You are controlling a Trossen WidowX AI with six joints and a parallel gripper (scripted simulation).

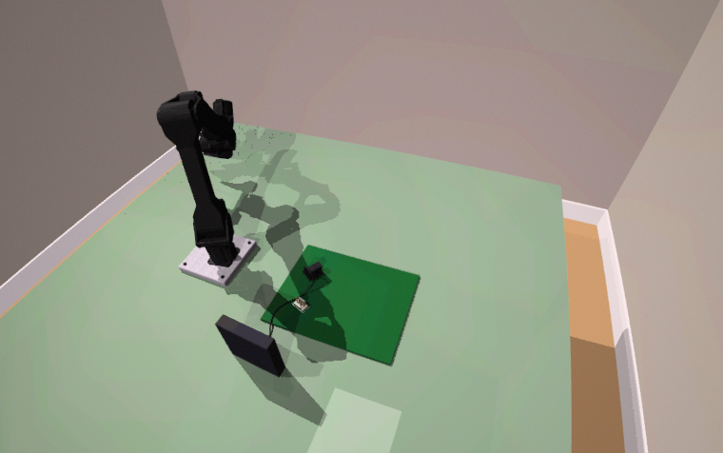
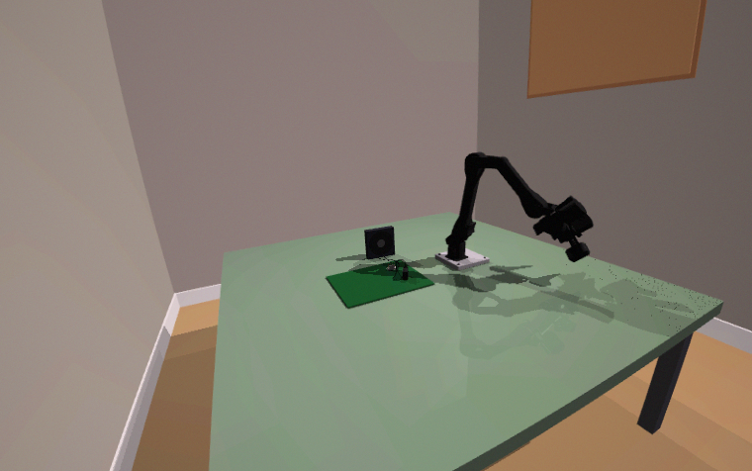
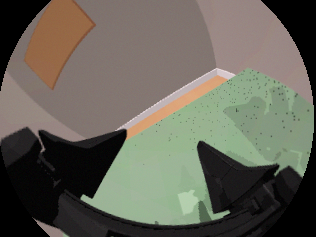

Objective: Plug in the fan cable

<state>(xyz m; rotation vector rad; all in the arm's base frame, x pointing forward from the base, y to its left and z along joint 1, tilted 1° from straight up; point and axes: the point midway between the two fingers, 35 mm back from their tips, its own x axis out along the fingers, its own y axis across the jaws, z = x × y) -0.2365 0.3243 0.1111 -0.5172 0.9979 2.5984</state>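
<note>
The dark green board (image 1: 368, 314) (image 2: 366, 291) lies flat on the table in front of the arm's base (image 1: 218, 265) (image 2: 461, 258). The small pale four-pin header (image 1: 301, 305) (image 2: 392, 267) sits near the board's edge on the fan side. The black plug (image 1: 313, 270) (image 2: 404, 272) lies on the board apart from the header, and its thin cable (image 1: 277, 314) runs back to the black fan (image 1: 250, 344) (image 2: 380, 241), which stands upright beside the board. My gripper (image 1: 223, 141) (image 2: 577, 252) (image 3: 162, 138) is open and empty. It hangs above the table on the far side of the base, well away from the board.
A lighter rectangular patch (image 1: 354, 421) marks the table near its edge beyond the fan. The table edge and the white skirting (image 3: 174, 96) show in the wrist view. An orange panel (image 2: 610, 44) (image 3: 56, 36) hangs on the wall.
</note>
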